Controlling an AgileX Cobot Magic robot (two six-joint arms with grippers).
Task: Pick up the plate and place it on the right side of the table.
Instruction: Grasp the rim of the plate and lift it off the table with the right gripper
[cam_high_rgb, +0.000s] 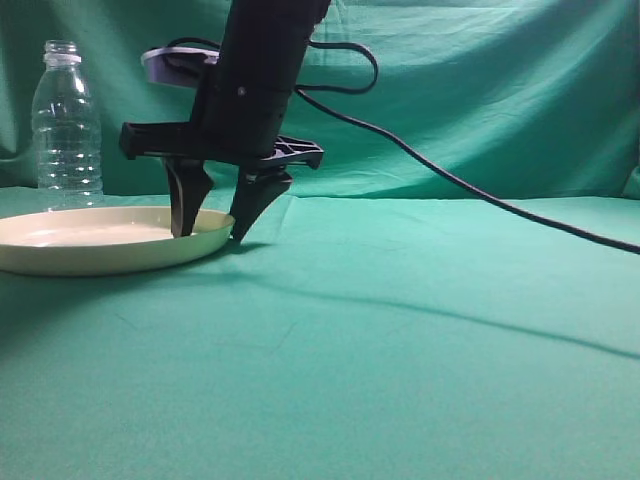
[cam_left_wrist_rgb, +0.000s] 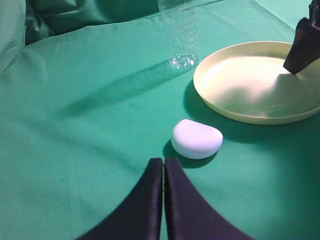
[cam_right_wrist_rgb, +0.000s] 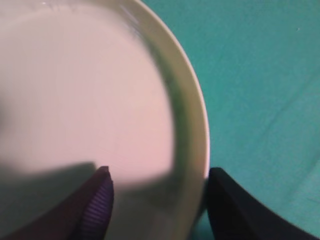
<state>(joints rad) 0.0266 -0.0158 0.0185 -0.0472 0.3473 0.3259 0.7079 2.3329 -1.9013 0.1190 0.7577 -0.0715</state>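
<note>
The cream-yellow plate (cam_high_rgb: 100, 240) lies on the teal-green table (cam_high_rgb: 400, 360) at the left. It also shows in the left wrist view (cam_left_wrist_rgb: 250, 85) and fills the right wrist view (cam_right_wrist_rgb: 90, 100). My right gripper (cam_high_rgb: 212, 232) is open and straddles the plate's right rim, one finger inside the plate, the other outside on the cloth. In the right wrist view (cam_right_wrist_rgb: 157, 187) the rim runs between the two fingers with a gap only on the inner side. My left gripper (cam_left_wrist_rgb: 163, 162) is shut and empty, low over the cloth, apart from the plate.
A clear ribbed plastic bottle (cam_high_rgb: 67, 120) stands behind the plate, also in the left wrist view (cam_left_wrist_rgb: 180, 30). A small white rounded object (cam_left_wrist_rgb: 197, 139) lies just ahead of my left gripper. A black cable (cam_high_rgb: 480, 195) trails right. A green cloth backdrop (cam_high_rgb: 480, 90) hangs behind.
</note>
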